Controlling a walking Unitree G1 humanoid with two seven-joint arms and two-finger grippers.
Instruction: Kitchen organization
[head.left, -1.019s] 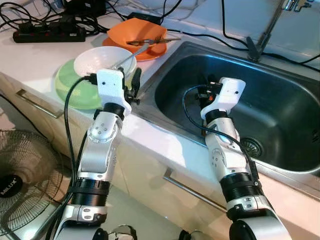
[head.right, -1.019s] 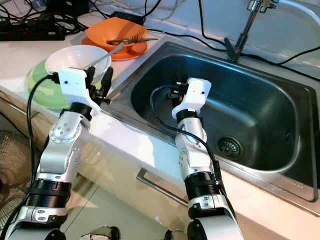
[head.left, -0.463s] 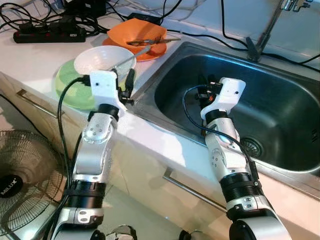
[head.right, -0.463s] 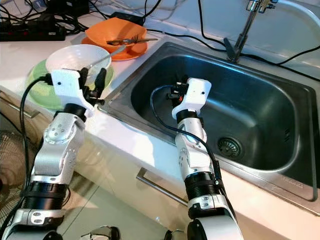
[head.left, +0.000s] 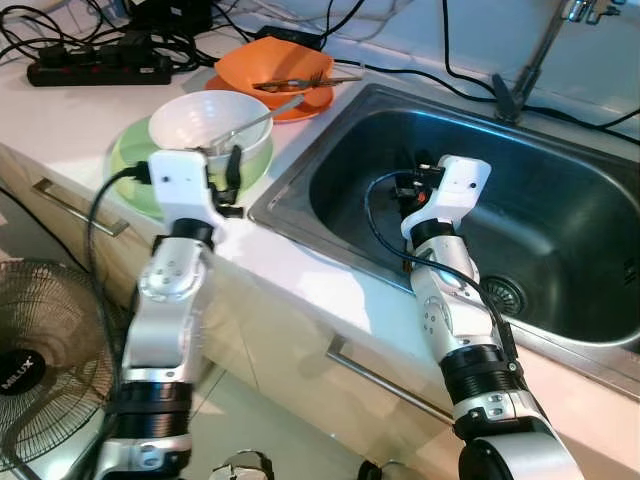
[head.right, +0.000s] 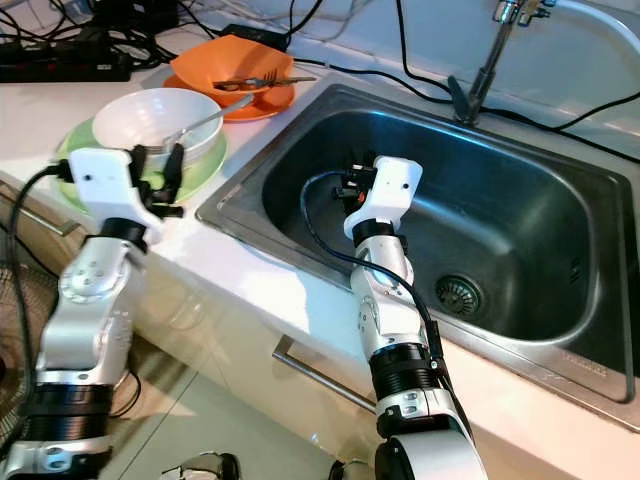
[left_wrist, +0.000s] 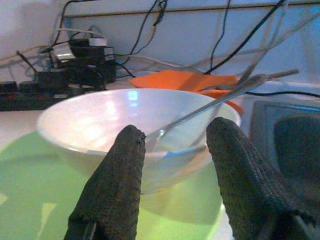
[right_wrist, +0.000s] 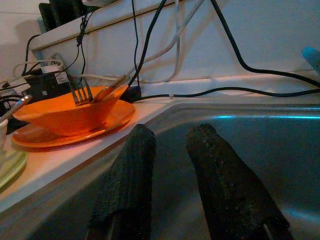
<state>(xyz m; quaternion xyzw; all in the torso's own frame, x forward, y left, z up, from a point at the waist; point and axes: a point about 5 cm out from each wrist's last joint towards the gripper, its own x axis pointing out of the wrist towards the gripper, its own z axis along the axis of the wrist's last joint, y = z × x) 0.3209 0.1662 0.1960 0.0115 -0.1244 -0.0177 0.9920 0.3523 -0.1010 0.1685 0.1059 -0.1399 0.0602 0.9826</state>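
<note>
My left gripper (left_wrist: 172, 165) stands parted with nothing between its fingers (left_wrist: 116, 190), and the near wall of the white bowl (left_wrist: 130, 130) sits just beyond the tips, framed in the gap. A second ago this hand was further toward the sink edge, off to the bowl's side; it has since swung across the counter and now lines up squarely on the bowl. I judge that the approach is nearly done and closing on the rim is what remains.

A spoon (left_wrist: 220, 97) leans inside the bowl, its handle running up and out over the far rim, away from my fingers. The bowl rests on a green plate (head.left: 135, 165), which spreads beneath and to either side of my fingertips. Lifting the bowl tilted could tip the spoon out, so a level lift looks wise.

Past the bowl stands an orange bowl (head.left: 280, 68) on an orange plate (head.left: 300, 105), with a fork (right_wrist: 81, 92) lying across it. Beyond that are a power strip (head.left: 95, 70) and tangled cables.

My right gripper (right_wrist: 167, 165) has not shifted: it hangs inside the sink (head.left: 560, 200), fingers a little apart and empty, with the steel wall ahead of them. The tap (head.right: 490, 50) rises at the sink's far edge.
</note>
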